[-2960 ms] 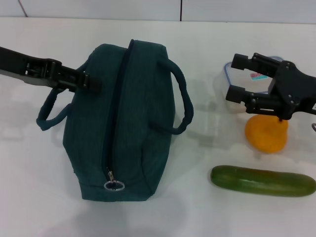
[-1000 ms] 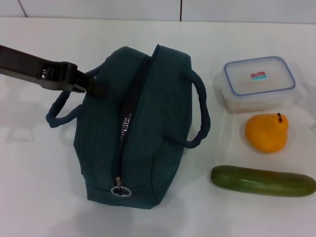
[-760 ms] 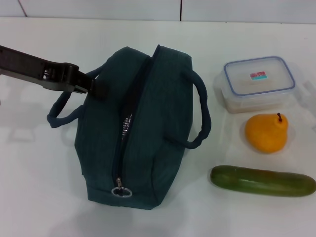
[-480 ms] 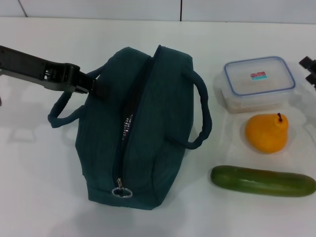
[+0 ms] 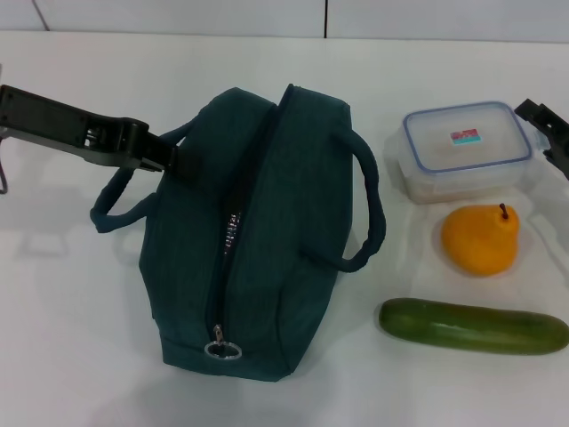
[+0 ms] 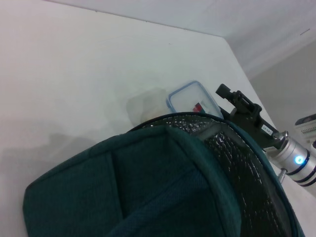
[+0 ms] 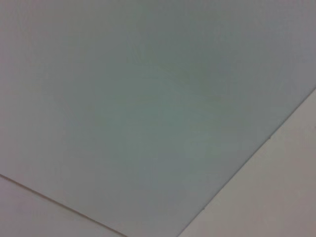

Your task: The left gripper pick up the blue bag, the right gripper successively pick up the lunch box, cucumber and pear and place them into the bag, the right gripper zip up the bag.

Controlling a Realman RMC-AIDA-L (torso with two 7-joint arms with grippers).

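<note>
The black left gripper [image 5: 173, 158] pinches the dark teal fabric bag [image 5: 258, 267] at its ten o'clock side. The black right gripper [image 5: 544, 124] shows at three o'clock beside the blue-rimmed clear plastic lunch box [image 5: 467, 147] — its fingers' state I cannot tell.

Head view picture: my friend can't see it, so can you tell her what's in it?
A big dark teal fabric bag sits on a white table, with the left arm's black tool at its side by one loop handle. To the right lie a clear plastic lunch box with a blue-rimmed lid, an orange-yellow pear and a long green cucumber. The right arm's black tool pokes in by the box.
</note>
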